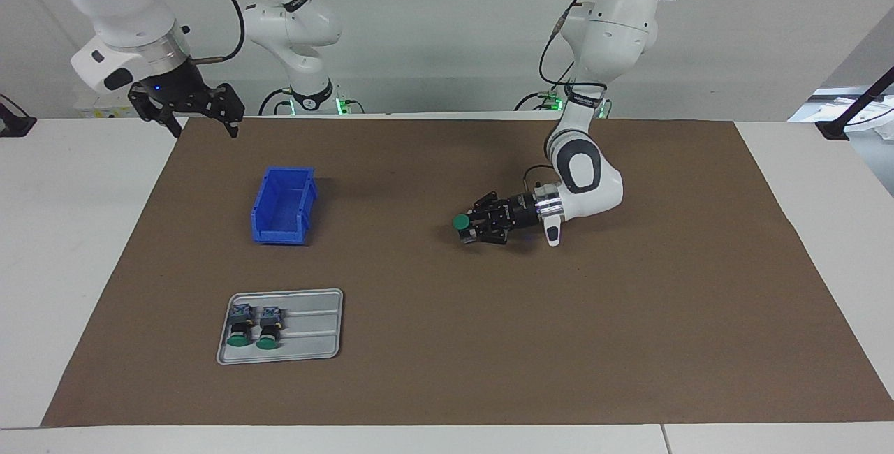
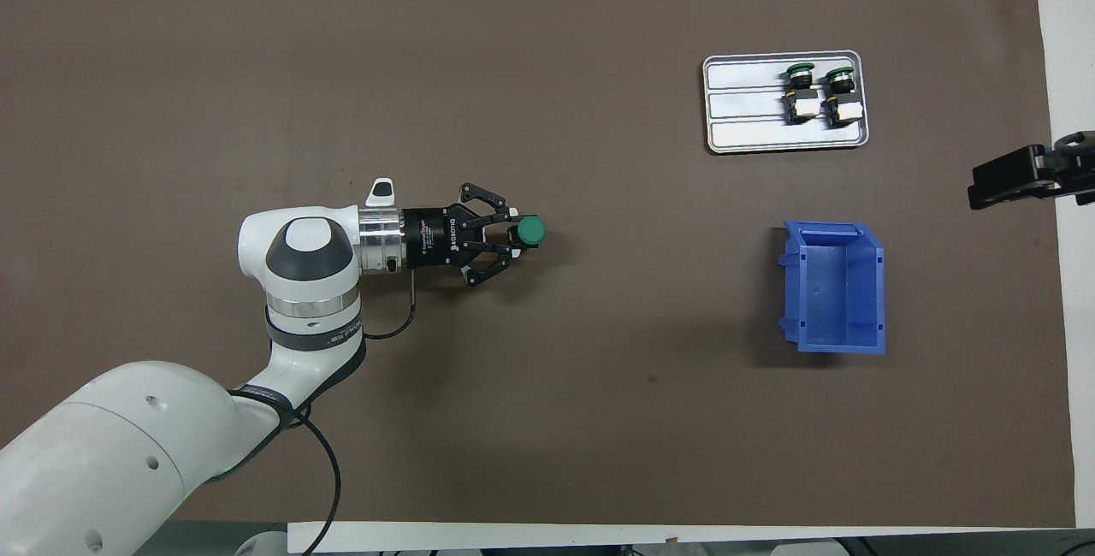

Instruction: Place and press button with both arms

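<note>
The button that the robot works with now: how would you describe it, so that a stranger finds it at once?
Start at the brown mat and find the low white left arm over its middle. In the left end effector sits the button, green cap pointing up. The two other buttons lie untouched in the grey tray.
</note>
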{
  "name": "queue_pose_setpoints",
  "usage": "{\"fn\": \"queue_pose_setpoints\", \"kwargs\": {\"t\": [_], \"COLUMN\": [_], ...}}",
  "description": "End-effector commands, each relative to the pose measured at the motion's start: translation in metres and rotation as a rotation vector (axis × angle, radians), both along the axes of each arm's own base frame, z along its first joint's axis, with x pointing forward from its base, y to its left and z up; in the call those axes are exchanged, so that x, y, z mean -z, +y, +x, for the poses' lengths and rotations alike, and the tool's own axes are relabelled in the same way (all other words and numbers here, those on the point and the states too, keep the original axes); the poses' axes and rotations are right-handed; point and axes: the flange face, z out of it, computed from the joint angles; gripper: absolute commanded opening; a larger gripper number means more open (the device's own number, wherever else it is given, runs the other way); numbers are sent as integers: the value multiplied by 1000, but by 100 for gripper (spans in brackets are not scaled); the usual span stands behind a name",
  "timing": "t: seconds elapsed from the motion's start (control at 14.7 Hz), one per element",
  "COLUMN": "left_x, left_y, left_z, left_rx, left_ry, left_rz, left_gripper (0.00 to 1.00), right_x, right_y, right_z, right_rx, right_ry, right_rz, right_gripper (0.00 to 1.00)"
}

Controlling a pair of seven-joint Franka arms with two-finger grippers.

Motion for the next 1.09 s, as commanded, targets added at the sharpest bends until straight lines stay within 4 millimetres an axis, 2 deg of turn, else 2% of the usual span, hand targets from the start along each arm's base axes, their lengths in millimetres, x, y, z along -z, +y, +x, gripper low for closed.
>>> {"fn": "queue_pose_setpoints", "kwargs": {"t": [0.0, 0.82, 1.02], "left_x": [3, 3, 3], "left_y": [-4, -5, -6], "left_z": [-1, 0, -1], "left_rx": [-12, -16, -16], "left_ry": [-9, -18, -17], "left_rz": [2, 20, 21], "left_gripper": [12, 20, 27], "right_x": [-1, 0, 0], "right_y": [1, 1, 1], "right_z": [-7, -7, -7], "right_rx": [-8, -6, -6], "right_ry": [2, 4, 4], "right_rz": [10, 10, 11], "right_gripper": [99, 98, 99]}}
